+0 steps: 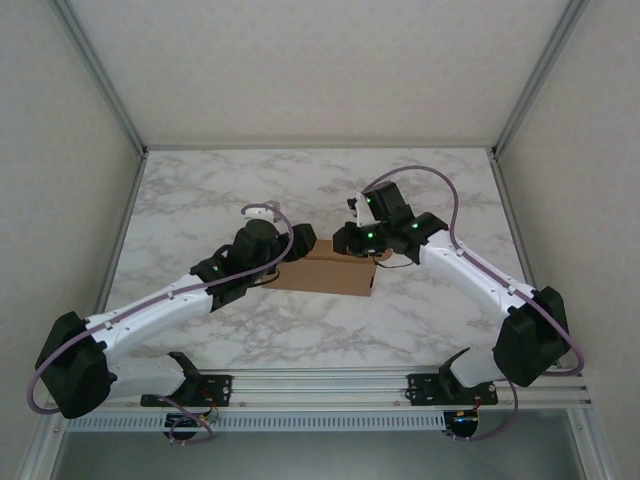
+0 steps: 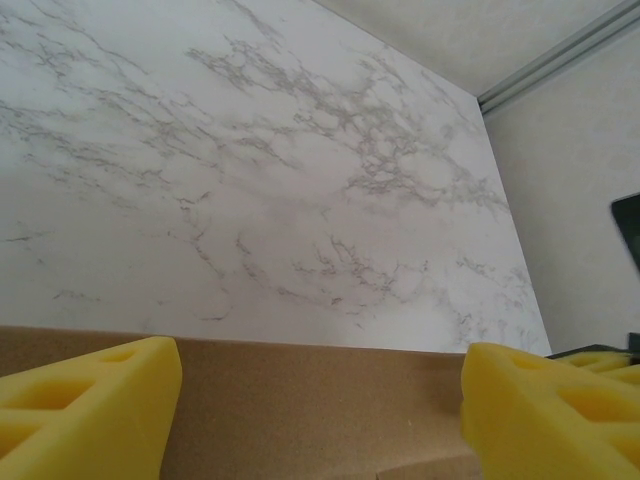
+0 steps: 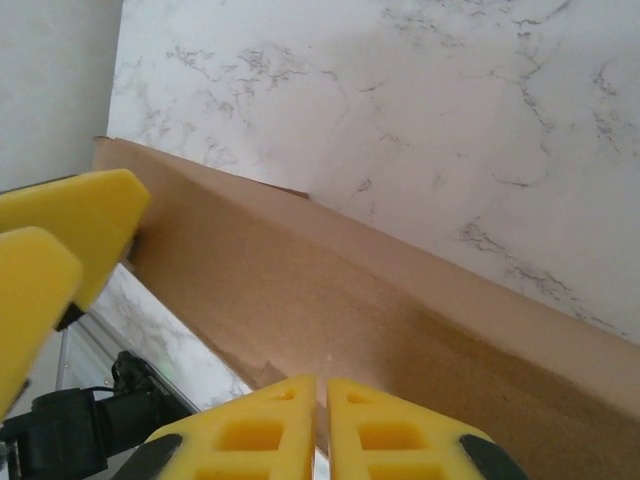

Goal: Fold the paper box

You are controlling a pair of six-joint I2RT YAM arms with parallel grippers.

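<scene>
- Pale textured walls [image 1: 60,150] close in the space on three sides, joined at the corners by grey metal posts [image 1: 100,80].
- The worktop [image 1: 200,200] is white marble with grey veins and runs to the back wall. A metal rail [image 1: 320,385] crosses its near edge.
- The paper box [image 1: 330,272], plain brown cardboard, lies near the worktop's middle, between my two arms.
- My left hand [image 2: 320,400] is spread wide, with its yellow fingers [image 2: 90,400] apart over the box's brown edge.
- My right hand [image 3: 320,430] has its yellow fingers pressed together against the cardboard. I cannot tell whether they pinch an edge.
</scene>
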